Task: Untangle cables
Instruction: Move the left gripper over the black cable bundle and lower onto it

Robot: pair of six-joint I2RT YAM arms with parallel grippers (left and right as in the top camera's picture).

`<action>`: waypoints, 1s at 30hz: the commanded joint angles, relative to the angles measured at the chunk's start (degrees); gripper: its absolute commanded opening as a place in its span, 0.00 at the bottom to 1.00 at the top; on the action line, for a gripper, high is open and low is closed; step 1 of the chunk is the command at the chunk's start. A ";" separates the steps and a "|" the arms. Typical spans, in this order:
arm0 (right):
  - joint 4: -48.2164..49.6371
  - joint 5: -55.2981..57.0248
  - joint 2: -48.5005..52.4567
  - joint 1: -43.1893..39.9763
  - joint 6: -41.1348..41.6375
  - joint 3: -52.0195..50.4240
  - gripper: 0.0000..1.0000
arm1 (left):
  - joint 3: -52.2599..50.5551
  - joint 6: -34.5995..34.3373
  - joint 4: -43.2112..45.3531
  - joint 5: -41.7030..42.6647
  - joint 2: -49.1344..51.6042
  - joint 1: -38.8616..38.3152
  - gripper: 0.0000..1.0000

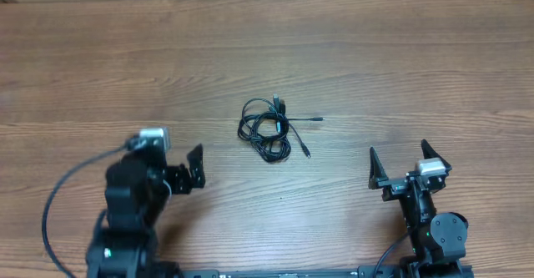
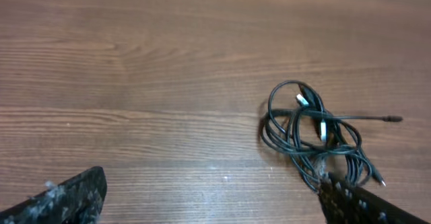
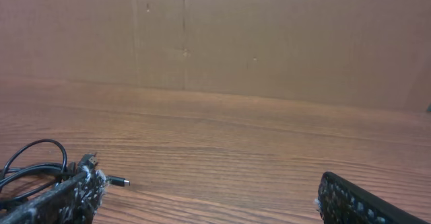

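You see the cables (image 1: pixel 269 128) lying as one knotted bundle near the middle of the table (image 1: pixel 417 61), with one plug end poking out toward 3 o'clock. Your left gripper (image 2: pixel 212 180) sits at the bundle's 8 o'clock and your right gripper (image 1: pixel 400 158) at its 4 o'clock. Both have their jaws spread wide and hold nothing.

Robot lab: wood-grain table (image 1: pixel 417 61), cardboard backdrop (image 3: pixel 269 42)

The left arm (image 1: pixel 129 203), 8 o'clock, and right arm (image 1: pixel 430 224), 4 o'clock, are matte black with silver-grey camera blocks (image 1: pixel 153 134); the right gripper (image 1: pixel 399 149) has pointed black fingers.
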 commanded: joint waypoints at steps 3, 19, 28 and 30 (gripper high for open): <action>0.31 0.31 -0.57 -0.31 0.57 -0.59 1.00 | 12.44 4.11 -6.25 3.52 12.17 0.37 1.00; 0.31 0.31 -0.57 -0.31 0.57 -0.59 1.00 | 33.53 5.27 -21.62 3.17 34.93 -5.62 1.00; 0.31 0.31 -0.57 -0.31 0.57 -0.59 1.00 | 38.62 3.08 -24.33 -3.37 43.19 -10.78 1.00; 0.31 0.31 -0.57 -0.31 0.57 -0.59 1.00 | 39.47 2.69 -24.22 -4.17 44.59 -11.69 1.00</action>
